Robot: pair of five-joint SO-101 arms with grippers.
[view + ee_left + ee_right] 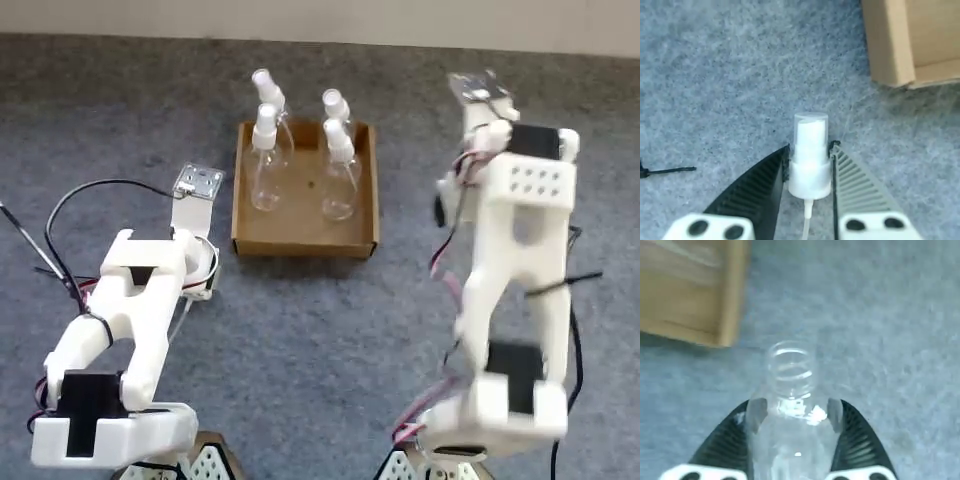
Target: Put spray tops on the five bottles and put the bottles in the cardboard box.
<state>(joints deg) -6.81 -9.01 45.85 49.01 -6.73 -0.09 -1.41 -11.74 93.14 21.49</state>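
Note:
My left gripper (810, 148) is shut on a white spray top (810, 175) with a clear cap, its thin dip tube hanging down between the fingers. In the high view this gripper (193, 268) sits to the left of the cardboard box (240, 190). My right gripper (793, 408) is shut on a clear bottle (789, 366) with an open threaded neck and no top, held over the carpet near a corner of the cardboard box (732, 295). Several bottles with spray tops (268, 150) stand inside the box.
Grey carpet covers the table. The right arm (520, 260) stands tall to the right of the box, hiding its gripper from above. A black cable tie (670, 171) lies on the carpet. Black cables (70, 210) loop beside the left arm.

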